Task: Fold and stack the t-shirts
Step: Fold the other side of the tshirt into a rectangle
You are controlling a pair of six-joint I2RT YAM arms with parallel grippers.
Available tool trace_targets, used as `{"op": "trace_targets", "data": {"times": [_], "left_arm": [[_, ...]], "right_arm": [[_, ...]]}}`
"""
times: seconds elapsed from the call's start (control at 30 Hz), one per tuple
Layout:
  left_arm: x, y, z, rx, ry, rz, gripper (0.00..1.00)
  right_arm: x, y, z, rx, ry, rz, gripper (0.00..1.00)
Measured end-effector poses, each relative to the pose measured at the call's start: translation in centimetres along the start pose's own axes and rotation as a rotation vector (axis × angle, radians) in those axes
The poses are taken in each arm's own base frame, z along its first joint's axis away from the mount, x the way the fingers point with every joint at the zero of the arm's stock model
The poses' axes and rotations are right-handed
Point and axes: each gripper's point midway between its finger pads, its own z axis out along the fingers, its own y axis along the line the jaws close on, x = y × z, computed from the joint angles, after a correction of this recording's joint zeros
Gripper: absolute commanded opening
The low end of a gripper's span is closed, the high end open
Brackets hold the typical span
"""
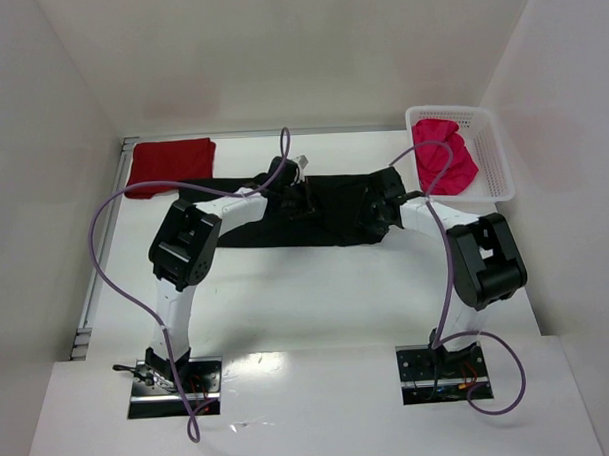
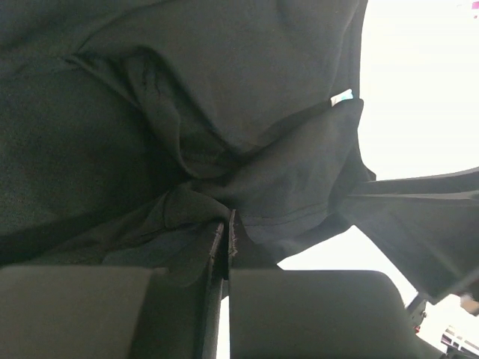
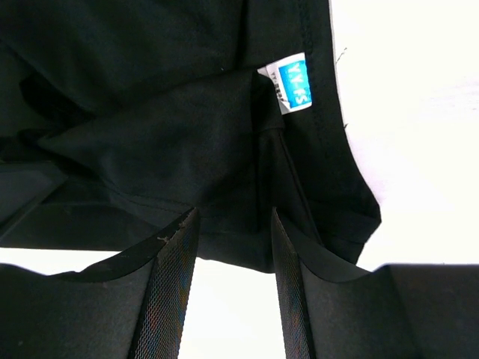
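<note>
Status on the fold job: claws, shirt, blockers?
Left claw shut on black shirt. Right claw open astride its edge. Red shirt and basket close by.

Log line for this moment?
black t-shirt: spread mid-table | left gripper: shut on it | right gripper: open over it | dark red t-shirt: folded, far left | pink-red t-shirt: in basket
</note>
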Motion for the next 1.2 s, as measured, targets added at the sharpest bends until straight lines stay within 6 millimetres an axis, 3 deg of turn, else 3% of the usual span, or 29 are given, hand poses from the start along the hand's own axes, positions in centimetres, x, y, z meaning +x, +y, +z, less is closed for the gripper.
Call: {"op": "trace_targets", "data": {"times": [0.27, 0.4, 0.47, 0.53, 0.6, 0.67, 0.77, 0.87, 1.07, 1.2], "left_arm": [[-0.2, -0.1, 0.0, 0.003, -0.003, 0.001, 0.03], [0.0, -0.1, 0.0, -0.001, 0.002, -0.001, 0.07], [0.0, 0.0, 0.0, -0.002, 0.004, 0.0, 0.12], [0.1, 0.0, -0.1, -0.003, 0.007, -0.001, 0.25], [0.2, 0.0, -0.1, -0.001, 0.011, -0.001, 0.34], [0.2, 0.0, -0.1, 0.001, 0.014, -0.002, 0.49], [0.3, 0.1, -0.2, -0.001, 0.022, -0.003, 0.52], [0.8, 0.4, -0.3, -0.007, 0.032, -0.007, 0.47], [2.0, 1.2, -0.4, -0.027, 0.062, -0.02, 0.18], [1.9, 1.1, -0.5, -0.026, 0.061, -0.021, 0.1]], "right_arm": [[0.8, -0.3, 0.8, 0.007, 0.03, -0.001, 0.37], [1.0, -0.4, 1.1, 0.011, 0.037, 0.0, 0.25], [1.1, -0.5, 1.3, 0.013, 0.043, 0.003, 0.18], [1.2, -0.5, 1.6, 0.014, 0.046, 0.007, 0.12], [1.3, -0.5, 1.8, 0.014, 0.047, 0.01, 0.09], [1.3, -0.5, 1.9, 0.013, 0.048, 0.011, 0.08], [1.2, -0.5, 1.9, 0.011, 0.045, 0.011, 0.06], [1.2, -0.4, 1.9, 0.011, 0.045, 0.011, 0.05], [0.7, -0.1, 1.8, 0.006, 0.032, 0.011, 0.05], [0.2, 0.1, 1.7, 0.004, 0.019, 0.011, 0.05]]}}
